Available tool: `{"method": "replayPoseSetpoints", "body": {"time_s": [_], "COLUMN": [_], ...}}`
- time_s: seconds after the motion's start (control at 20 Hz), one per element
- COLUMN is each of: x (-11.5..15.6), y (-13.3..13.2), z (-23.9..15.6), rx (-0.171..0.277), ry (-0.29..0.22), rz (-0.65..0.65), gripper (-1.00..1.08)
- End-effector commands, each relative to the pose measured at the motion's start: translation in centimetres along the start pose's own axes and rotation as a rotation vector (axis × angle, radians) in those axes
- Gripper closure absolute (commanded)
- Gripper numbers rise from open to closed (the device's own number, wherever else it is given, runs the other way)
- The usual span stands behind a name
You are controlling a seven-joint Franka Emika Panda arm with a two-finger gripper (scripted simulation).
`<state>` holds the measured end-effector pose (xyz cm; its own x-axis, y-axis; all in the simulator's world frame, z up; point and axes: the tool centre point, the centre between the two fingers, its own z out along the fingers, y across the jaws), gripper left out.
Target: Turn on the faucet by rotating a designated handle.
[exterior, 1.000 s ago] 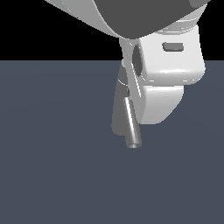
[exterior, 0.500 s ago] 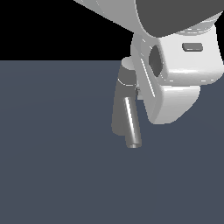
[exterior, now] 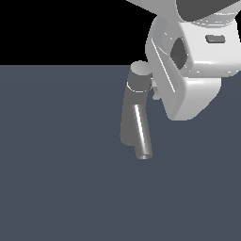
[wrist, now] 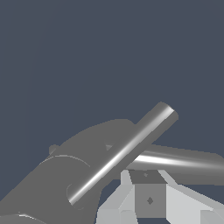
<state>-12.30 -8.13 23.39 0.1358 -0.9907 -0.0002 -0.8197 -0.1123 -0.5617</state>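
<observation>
The grey faucet [exterior: 131,110] stands upright in the middle of the exterior view, with its round cap [exterior: 140,74] on top and its slanted spout [exterior: 141,134] pointing down and forward. My white hand [exterior: 188,80] hangs close against the cap on the exterior view's right and hides the handle there. In the wrist view the bright spout [wrist: 127,151] crosses diagonally. The handle [wrist: 188,162] is a grey rod lying just beyond my gripper [wrist: 146,177]. Only a grey and white finger block shows, so its state is unclear.
A flat dark blue-grey floor [exterior: 56,179] surrounds the faucet on all sides. A black background lies above the floor's far edge. No other objects show.
My hand has shifted toward the exterior view's right and slightly up, uncovering the faucet's cap. The faucet itself has not visibly moved.
</observation>
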Motion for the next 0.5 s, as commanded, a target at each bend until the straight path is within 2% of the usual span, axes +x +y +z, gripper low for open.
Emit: {"method": "replayPoseSetpoints", "body": {"time_s": [0.0,0.45], "x": [2.8,5.7], "y": [-0.3,-1.8], "z": [-0.1,-0.2], "rx": [0.000,-0.003], "ry": [0.028,0.036], "rz": [0.038,0.051], "gripper": [1.08,1.08]}}
